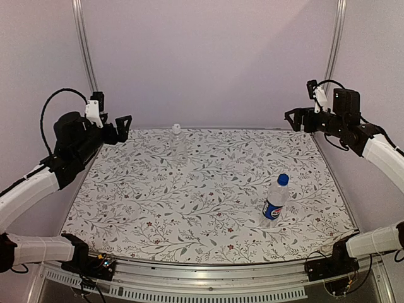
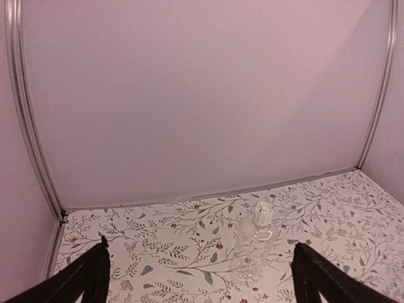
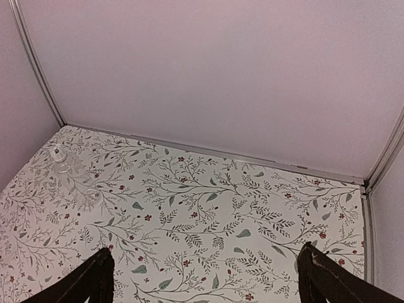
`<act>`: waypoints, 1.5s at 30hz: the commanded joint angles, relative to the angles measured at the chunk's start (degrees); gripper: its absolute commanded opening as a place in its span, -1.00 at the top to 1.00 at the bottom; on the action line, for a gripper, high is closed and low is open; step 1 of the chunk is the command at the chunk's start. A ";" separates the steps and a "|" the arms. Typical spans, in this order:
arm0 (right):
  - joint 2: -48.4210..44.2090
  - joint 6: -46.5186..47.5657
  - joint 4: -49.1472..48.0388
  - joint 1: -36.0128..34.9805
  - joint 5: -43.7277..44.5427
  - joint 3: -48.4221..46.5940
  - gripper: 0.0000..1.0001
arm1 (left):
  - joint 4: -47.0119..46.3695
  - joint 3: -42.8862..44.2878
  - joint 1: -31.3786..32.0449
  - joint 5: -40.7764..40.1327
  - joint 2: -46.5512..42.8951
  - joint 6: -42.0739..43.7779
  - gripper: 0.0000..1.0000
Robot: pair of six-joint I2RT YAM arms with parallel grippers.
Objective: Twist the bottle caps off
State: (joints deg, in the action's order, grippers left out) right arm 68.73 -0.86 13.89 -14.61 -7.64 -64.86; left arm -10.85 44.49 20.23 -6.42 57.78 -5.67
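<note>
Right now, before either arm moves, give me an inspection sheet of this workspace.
Surface: table covered in a floral print, flat.
Job's things: Pepsi bottle upright at the near right, blue cap on; clear bottle upright by the far edge, white cap on.
Clutter: nothing seen.
Grippers: left gripper and right gripper both open, empty, raised at the far corners, away from the bottles.
Cables: black cable loops over the left arm; a shorter loop sits at the right wrist; neither is near the bottles.
Surroundings: plain walls with metal frame posts.
</note>
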 commanded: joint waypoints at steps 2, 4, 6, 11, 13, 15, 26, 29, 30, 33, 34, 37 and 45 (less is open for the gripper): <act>-0.52 0.03 -0.73 -0.31 -0.27 0.99 -0.98 | -1.10 -0.39 -0.63 -0.35 0.29 0.27 -0.99; -0.53 0.15 -0.41 -0.27 -0.27 0.94 -0.98 | -1.04 -0.37 -0.70 -0.11 0.50 0.20 -0.99; -0.53 0.24 0.01 -0.32 -0.22 0.74 -0.98 | -0.89 -0.24 -0.67 0.08 0.82 0.26 -0.99; -0.68 0.25 1.27 -0.32 0.22 0.02 -0.98 | -0.66 -0.02 -0.63 0.00 1.02 0.47 -0.99; -0.70 0.13 2.18 -0.31 0.34 -0.59 -0.98 | -0.58 -0.02 -0.64 0.00 1.02 0.53 -0.99; -0.70 -0.01 3.62 -0.28 0.35 -1.30 -0.98 | -0.44 0.11 -0.66 0.13 1.11 0.50 -0.99; 0.56 0.21 17.25 -0.73 -4.35 -10.15 -0.98 | 1.04 1.13 -0.66 0.00 2.61 0.90 -0.99; 0.83 0.18 22.88 -2.17 -4.27 -13.32 -0.98 | 1.33 1.37 -0.65 -0.14 3.23 0.92 -0.99; 1.07 0.01 24.90 -3.46 -3.81 -14.30 -0.98 | 1.42 1.46 -0.64 -0.32 3.49 0.97 -0.99; 1.48 -0.52 29.58 -7.46 -2.20 -16.23 -0.98 | 1.75 1.69 -0.69 -1.00 4.23 1.38 -0.99; 1.49 -0.69 30.79 -9.04 -1.62 -16.57 -0.98 | 1.79 1.72 -0.66 -1.31 4.43 1.52 -0.99; 1.96 -1.69 34.89 -13.96 -0.13 -17.42 -0.97 | 1.95 1.79 -0.70 -1.99 5.15 1.67 -0.99; 5.50 -5.55 45.19 -26.09 7.27 -18.11 -0.78 | 2.78 2.50 -0.64 -1.42 7.35 1.27 -0.99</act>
State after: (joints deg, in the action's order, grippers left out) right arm 72.88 -3.44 51.99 -37.30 -4.89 -82.35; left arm -8.64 44.93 20.21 -7.90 64.03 -4.56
